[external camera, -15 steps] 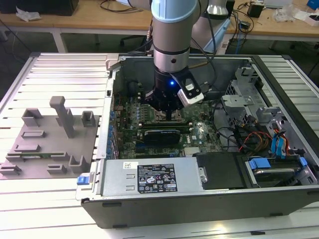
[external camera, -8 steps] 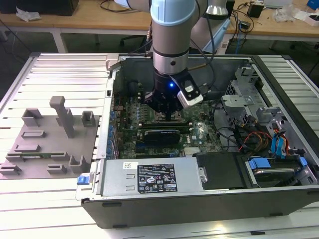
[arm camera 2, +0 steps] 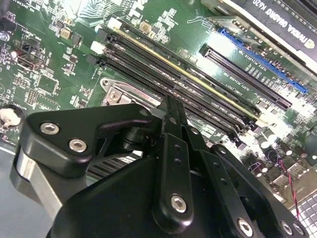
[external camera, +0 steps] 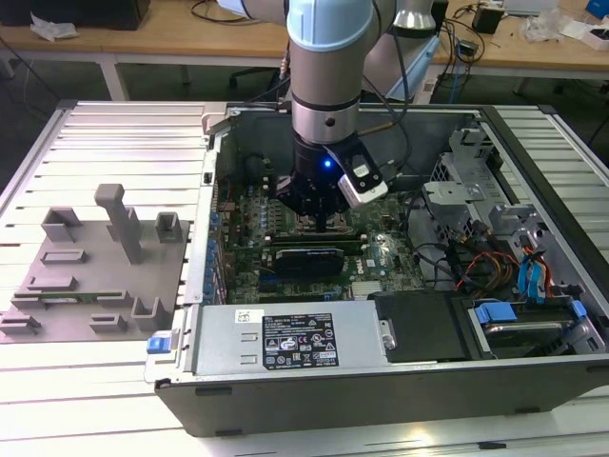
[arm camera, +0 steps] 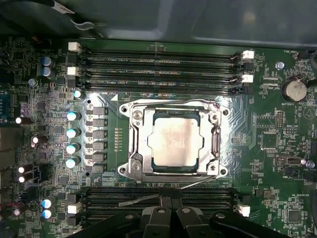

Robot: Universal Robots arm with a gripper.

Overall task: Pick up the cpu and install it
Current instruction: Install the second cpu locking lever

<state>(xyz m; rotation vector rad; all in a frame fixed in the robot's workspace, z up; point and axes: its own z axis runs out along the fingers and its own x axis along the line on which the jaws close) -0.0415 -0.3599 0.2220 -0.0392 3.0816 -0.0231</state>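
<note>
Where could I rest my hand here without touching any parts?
On the bare ribbed table beyond the grey fixture tray, or on the power supply's lid. Around the cpu and claw, the motherboard is crowded.

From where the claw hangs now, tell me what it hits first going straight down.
Most likely the cpu, which lies in the metal-framed socket on the motherboard, about under the claw. Depth is unclear, so the memory slots beside it might come first.

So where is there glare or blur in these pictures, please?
In the first wrist view, light glares off the metal socket frame around the cpu, whose top looks washed pale. In the second wrist view, the near claw is dark and soft, the motherboard sharper. In the exterior view, a blue light glows on the wrist.
</note>
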